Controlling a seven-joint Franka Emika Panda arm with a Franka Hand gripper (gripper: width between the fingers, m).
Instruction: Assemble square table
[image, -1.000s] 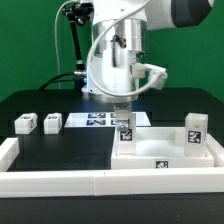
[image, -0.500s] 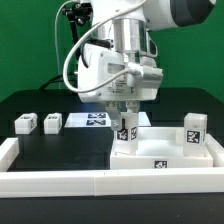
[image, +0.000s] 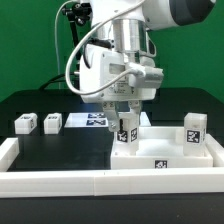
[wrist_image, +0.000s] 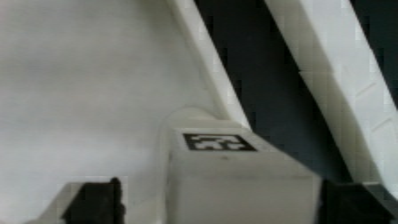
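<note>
Since the leg block (image: 124, 131) stands upright on the square slab (image: 165, 157), at the front left corner, I'd keep the gripper (image: 125, 119) plumb over it and turn without side load. A tilt would bind the joint (assuming it screws in). The jaws straddle the block, but they do not pinch it. Its foot is hidden, and the wrist view is blurred. A second leg block (image: 193, 130) stands on the slab too; two loose leg blocks (image: 24, 123) lie on the bench (image: 70, 150), well apart from the slab.
</note>
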